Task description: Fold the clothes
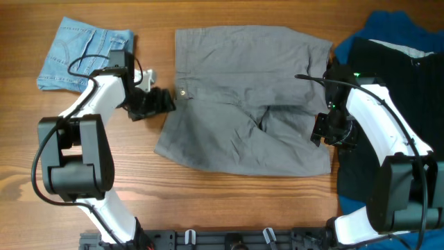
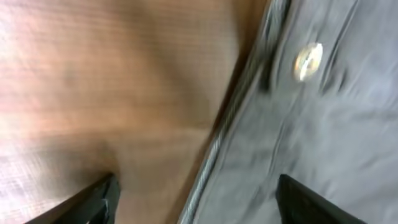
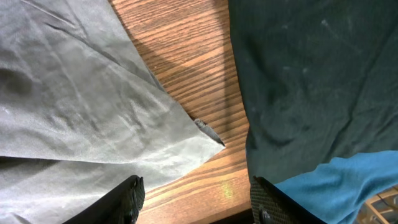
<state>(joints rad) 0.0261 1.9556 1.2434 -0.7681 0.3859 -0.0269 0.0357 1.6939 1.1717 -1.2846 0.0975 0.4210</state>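
Grey shorts (image 1: 243, 97) lie mid-frame, long axis running left to right. The left end effector (image 1: 165, 101) sits open at the waistband (image 1: 178, 62). The right end effector (image 1: 320, 132) sits open at the hem (image 3: 205, 134).

grey shorts (image 2: 336, 130) blurred at left wrist, blue garment (image 1: 386, 23) cut off

Robotics lab bench. Evidence: white-and-black left arm (image 1: 97, 94) and right arm (image 1: 378, 118) rise from a black rail (image 1: 229, 241) along the near edge of a wood-grain table (image 1: 229, 201). Grey shorts (image 1: 236, 83) lie spread mid-table.

Matt woven shorts (image 1: 243, 83) — wood-grain table (image 1: 208, 201)
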